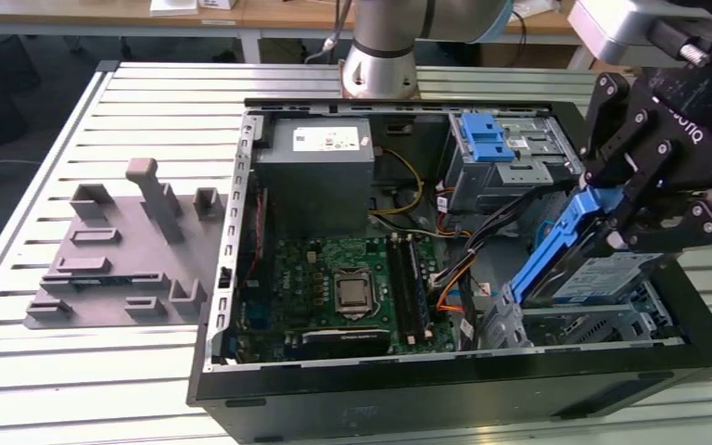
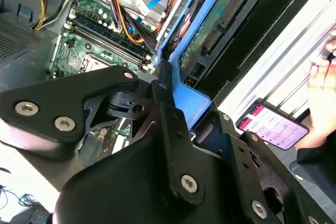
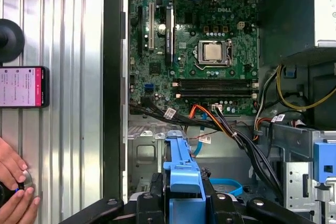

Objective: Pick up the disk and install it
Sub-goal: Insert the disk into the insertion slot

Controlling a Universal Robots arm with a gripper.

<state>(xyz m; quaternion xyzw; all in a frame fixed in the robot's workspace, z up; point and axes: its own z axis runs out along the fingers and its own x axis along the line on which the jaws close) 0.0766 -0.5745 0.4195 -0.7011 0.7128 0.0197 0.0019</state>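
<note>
Slatted metal table (image 1: 84, 389), open black computer case (image 1: 455, 394): we see the black gripper (image 1: 629, 232) clamping the tilted silver, blue-railed disk (image 1: 591, 276).

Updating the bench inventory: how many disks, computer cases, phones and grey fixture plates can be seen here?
disk: 1
computer case: 1
phone: 1
grey fixture plate: 1
Total: 4

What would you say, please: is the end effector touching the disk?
Touching: in the second wrist view the end effector clamps the blue rail of the disk.
</note>
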